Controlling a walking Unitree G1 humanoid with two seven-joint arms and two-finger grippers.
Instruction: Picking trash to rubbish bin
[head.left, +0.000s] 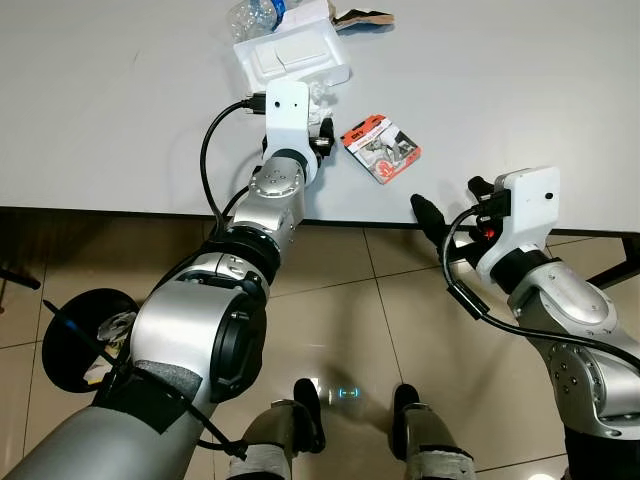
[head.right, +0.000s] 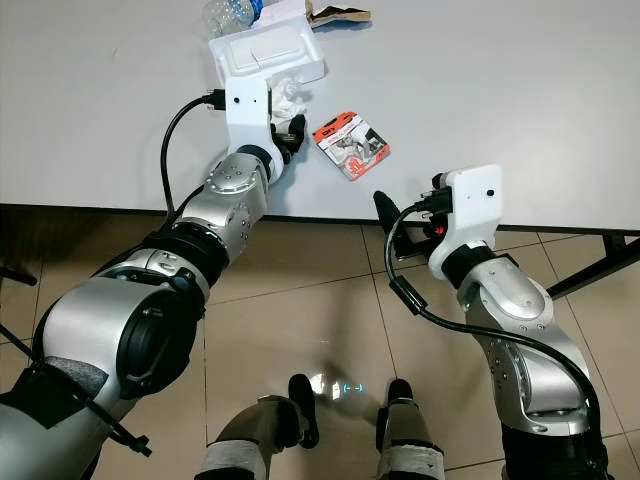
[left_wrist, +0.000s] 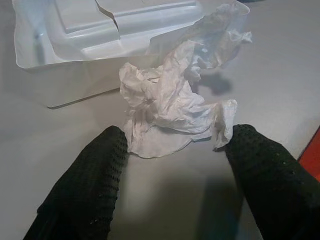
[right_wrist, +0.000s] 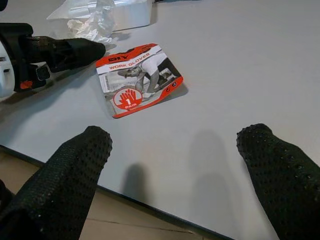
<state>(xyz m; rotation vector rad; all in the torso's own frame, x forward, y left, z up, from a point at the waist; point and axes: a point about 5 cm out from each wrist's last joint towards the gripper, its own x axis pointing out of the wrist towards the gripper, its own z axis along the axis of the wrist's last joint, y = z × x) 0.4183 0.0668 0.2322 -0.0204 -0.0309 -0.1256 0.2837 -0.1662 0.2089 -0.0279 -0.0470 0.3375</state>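
Up close — left gripper (left_wrist: 172, 150) jaws spread around crumpled tissue (left_wrist: 172, 107) — right gripper (right_wrist: 185, 165) likewise agape.

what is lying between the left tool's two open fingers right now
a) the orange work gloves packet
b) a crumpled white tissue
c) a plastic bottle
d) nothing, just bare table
b: in the left wrist view the crumpled white tissue lies on the table between the open fingers of the left tool, next to the white plastic tray; the work gloves packet lies off to the side.
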